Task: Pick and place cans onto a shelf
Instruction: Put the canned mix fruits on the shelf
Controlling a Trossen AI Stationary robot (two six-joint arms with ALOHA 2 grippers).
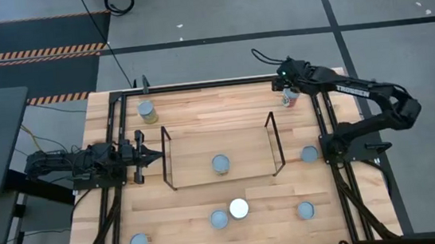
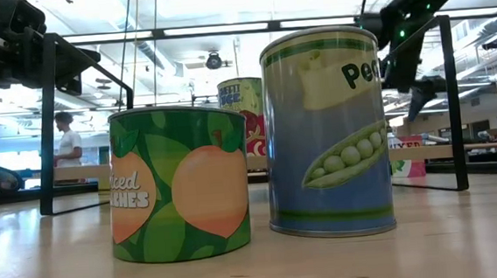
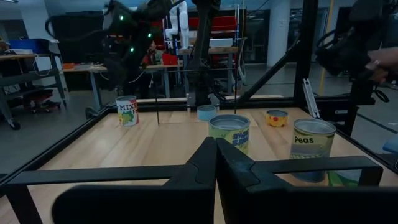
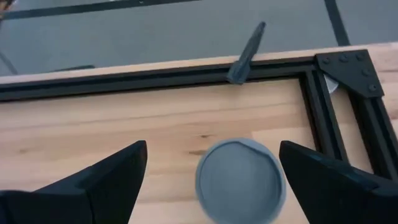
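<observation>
My right gripper [image 1: 286, 87] hangs open above a can [image 1: 290, 99] with a red side label in the table's far right corner. In the right wrist view its two fingers stand on either side of that can's grey lid [image 4: 241, 180] without touching it. One can [image 1: 220, 164] stands on the shelf [image 1: 196, 152] in the middle of the table. Several other cans stand on the table, among them a white-lidded one [image 1: 239, 209] and one at the far left [image 1: 147, 111]. My left gripper [image 1: 152, 154] is shut and empty at the shelf's left end.
The table's black rail [image 4: 186, 78] runs close behind the corner can, with a corner bracket [image 4: 348, 68] beside it. The shelf's black wire end frames [image 1: 274, 140] stand upright. In the low view a peaches can [image 2: 180, 183] and a peas can [image 2: 327, 133] stand near the front edge.
</observation>
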